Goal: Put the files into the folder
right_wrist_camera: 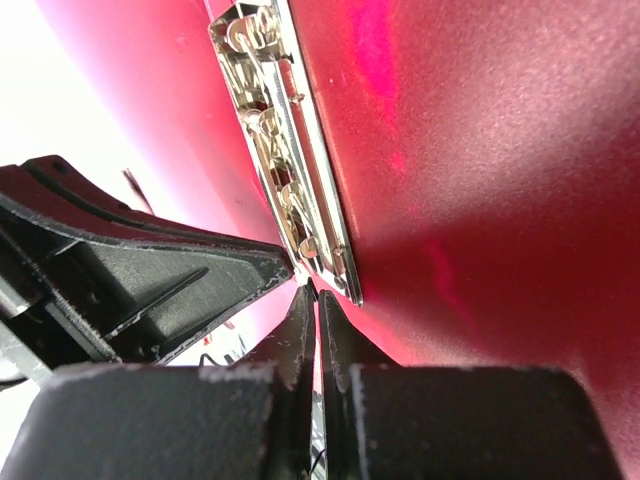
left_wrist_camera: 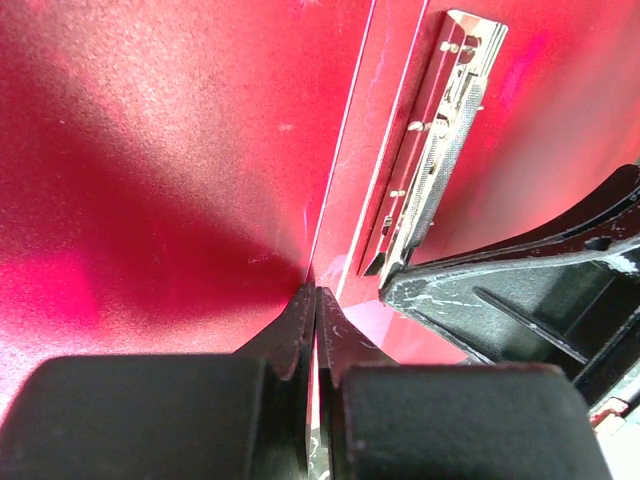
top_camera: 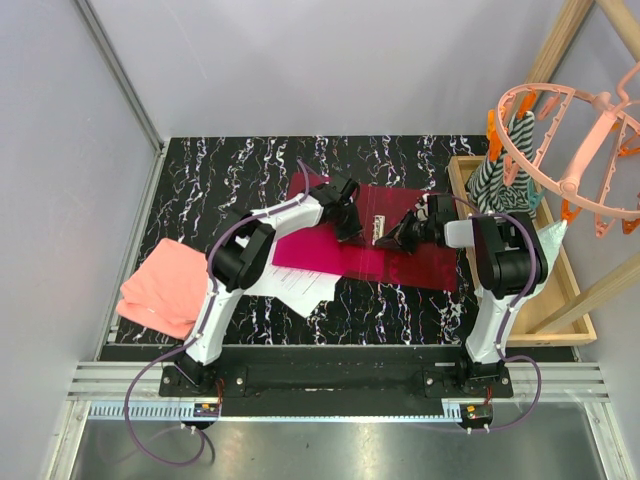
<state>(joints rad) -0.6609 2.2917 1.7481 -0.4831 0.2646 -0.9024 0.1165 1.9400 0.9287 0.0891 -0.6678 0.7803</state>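
Near edge: both arm bases, left arm reaching in over the files (top_camera: 305, 287). The white sheets lie flat on the desk (top_camera: 400, 310), partly under the folder's see-through left cover, sticking out at its near-left edge. Pink cloth (top_camera: 160, 285) is folded at the left desk edge, apart from the sheets.

Mid desk: the folder lies open, red inside face up, with the metal clip (top_camera: 380, 227) on its centre strip. Both arms meet over it.

- left fingers (left_wrist_camera: 290, 335): together, tips down on the red surface at the fold line just left of the clip (left_wrist_camera: 435, 140). Only a hairline shows between them; can't tell if anything thin is nipped.
- right fingers (right_wrist_camera: 295, 335): together, tips right at the near end of the clip (right_wrist_camera: 285, 150), holding nothing visible.
- The two sets of tips sit just beside each other, clip just beyond the right tips in the top view.

Further right: a wooden tray (top_camera: 565, 300) along the right desk edge, with a peach hanger rack (top_camera: 560, 120) above its far end.
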